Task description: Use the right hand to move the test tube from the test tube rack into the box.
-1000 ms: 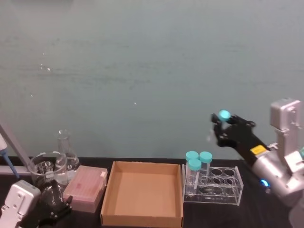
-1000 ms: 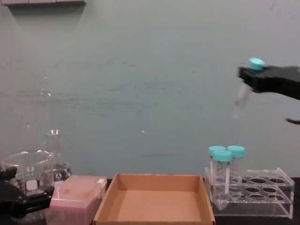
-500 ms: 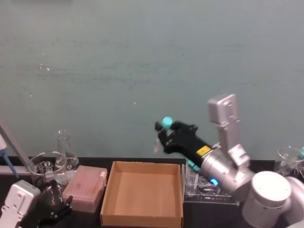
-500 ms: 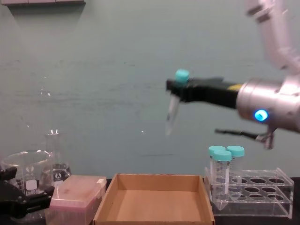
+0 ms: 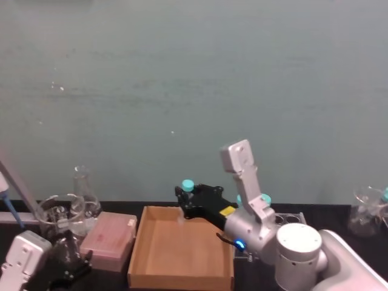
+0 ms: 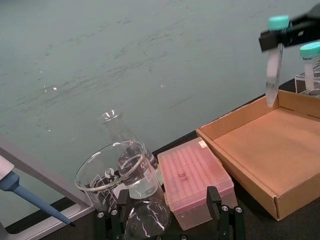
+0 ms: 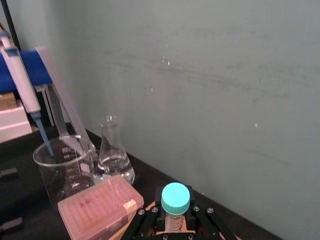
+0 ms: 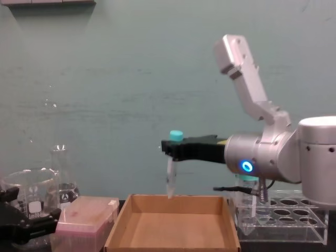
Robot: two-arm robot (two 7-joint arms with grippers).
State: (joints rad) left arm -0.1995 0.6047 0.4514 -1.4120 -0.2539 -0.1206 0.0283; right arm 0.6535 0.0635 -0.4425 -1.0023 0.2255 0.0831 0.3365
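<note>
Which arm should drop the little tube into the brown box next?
Right. The right pincer holds the test tube under its cap, tip hanging at the far rim of the box. The left pincer sits off by the beaker.

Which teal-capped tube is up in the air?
The slim test tube, pinched by the right gripper over the box; the wider tubes stand in the rack.
</note>
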